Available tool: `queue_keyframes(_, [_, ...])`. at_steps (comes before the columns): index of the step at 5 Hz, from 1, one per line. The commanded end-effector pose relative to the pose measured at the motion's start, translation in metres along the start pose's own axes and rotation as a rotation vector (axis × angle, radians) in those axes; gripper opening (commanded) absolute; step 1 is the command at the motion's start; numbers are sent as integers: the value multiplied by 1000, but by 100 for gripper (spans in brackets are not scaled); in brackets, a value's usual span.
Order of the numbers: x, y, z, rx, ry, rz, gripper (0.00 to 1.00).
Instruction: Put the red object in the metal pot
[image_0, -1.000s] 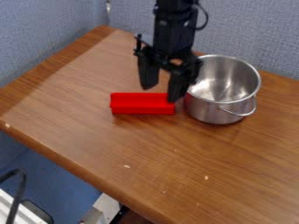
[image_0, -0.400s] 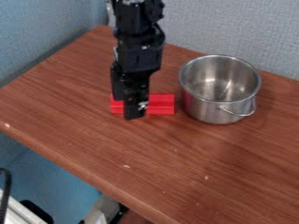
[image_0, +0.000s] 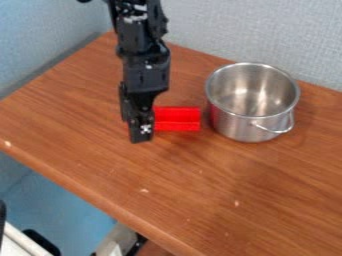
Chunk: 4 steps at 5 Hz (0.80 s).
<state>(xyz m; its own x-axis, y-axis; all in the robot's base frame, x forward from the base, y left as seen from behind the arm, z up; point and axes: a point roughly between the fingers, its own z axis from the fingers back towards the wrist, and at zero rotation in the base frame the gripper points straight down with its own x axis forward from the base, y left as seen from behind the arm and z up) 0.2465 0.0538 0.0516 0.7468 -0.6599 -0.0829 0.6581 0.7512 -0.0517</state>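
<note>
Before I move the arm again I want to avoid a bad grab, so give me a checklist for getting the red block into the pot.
1. Red block resting on the table: ok.
2. Pot upright with its top uncovered: ok.
3. Red block fully in view: not ok, the claw hides its left end.
4. Claw lined up around the block: cannot tell, the arm blocks the view.
5. Block inside the pot: not ok, it lies beside it.
6. Claw closed firmly on the block: cannot tell.
</note>
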Motion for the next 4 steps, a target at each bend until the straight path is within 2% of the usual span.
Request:
queue_keyframes(1, [8,8,-4,14,-16,-15,100])
queue_keyframes(4, [7,11,8,21,-37,46,100])
